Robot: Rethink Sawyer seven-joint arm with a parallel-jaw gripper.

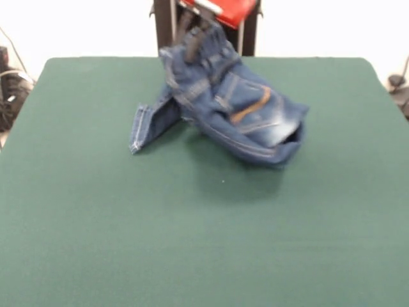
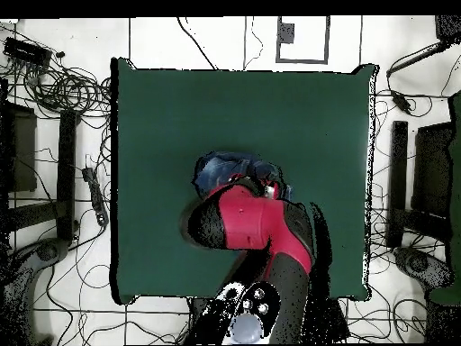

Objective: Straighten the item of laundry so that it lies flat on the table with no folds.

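The item of laundry point(image 1: 236, 112), a small pair of blue denim jeans with orange stitching, hangs bunched and folded at the far middle of the table point(image 1: 96, 224). My gripper point(image 1: 199, 39) is shut on its top edge and holds it raised. One leg end point(image 1: 140, 131) trails down to the left and touches the green top, and the faded lower bulk sags to the right just above its shadow. In the overhead view the red and black arm point(image 2: 248, 221) covers the gripper, and only a blue strip of the jeans point(image 2: 230, 168) shows beyond it.
Cables point(image 1: 9, 89) lie off the table's left side and a dark object point(image 1: 399, 86) sits off its right corner. From above, coiled cables point(image 2: 63, 86) and black stands point(image 2: 67, 171) flank the table point(image 2: 180, 108).
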